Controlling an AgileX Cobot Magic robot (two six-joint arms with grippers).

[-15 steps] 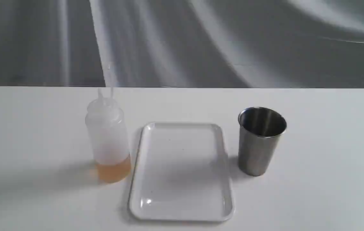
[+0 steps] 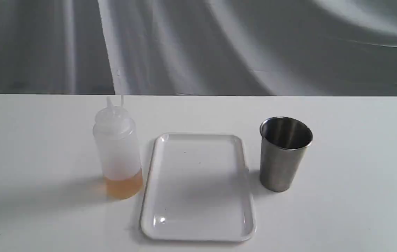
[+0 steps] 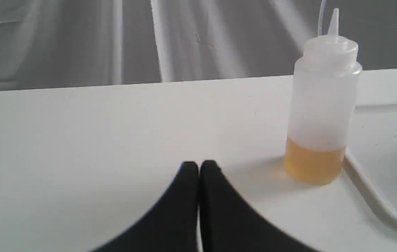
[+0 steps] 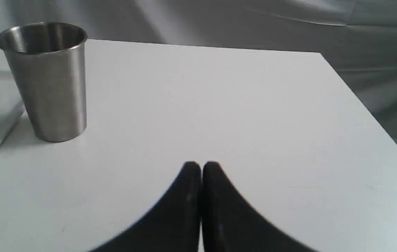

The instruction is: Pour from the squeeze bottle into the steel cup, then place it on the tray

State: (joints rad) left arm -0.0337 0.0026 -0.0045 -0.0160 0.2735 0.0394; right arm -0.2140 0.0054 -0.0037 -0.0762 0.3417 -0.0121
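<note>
The squeeze bottle, tray and steel cup stand unmoved on the counter; left gripper and right gripper stay closed, empty, pouring unstarted.

The exterior camera faces the whole tray from its short side, somewhat above. Each wrist camera looks low and near from beside the tray, sharing one edge.

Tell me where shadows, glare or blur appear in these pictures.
Exterior view: soft shadows spread left of the squeeze bottle and across the tray, whose near left corner shows a glare spot. Left wrist view: the bottle's shadow is tinted amber; the left tool blurs toward its base. Right wrist view: the steel cup looks sharp, the right tool soft-edged.
</note>
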